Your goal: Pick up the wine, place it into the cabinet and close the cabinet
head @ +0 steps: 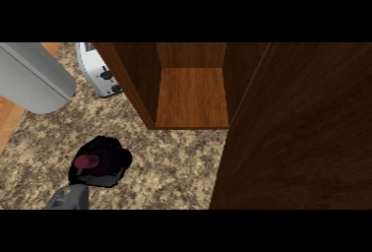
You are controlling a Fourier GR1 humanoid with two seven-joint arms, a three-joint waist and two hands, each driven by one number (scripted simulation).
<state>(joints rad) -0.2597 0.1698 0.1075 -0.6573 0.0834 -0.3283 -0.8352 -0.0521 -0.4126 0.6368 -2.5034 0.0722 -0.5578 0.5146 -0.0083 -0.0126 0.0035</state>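
Note:
The wine bottle (88, 160) is seen from above as a dark red cap at the lower left, over the speckled counter. My left hand (109, 165) is curled round it and hides most of the bottle's body. Its grey forearm (69, 198) comes in from the lower edge. The wooden cabinet (193, 93) stands open up and to the right of the hand, its brown inner floor bare. Its dark door (298, 138) is swung out and fills the view's right side. My right hand shows nowhere.
A white toaster (102, 74) stands on the counter just left of the cabinet's left wall. A large grey rounded body (33, 76) fills the upper left corner. A strip of lighter wood (9, 120) runs along the left edge.

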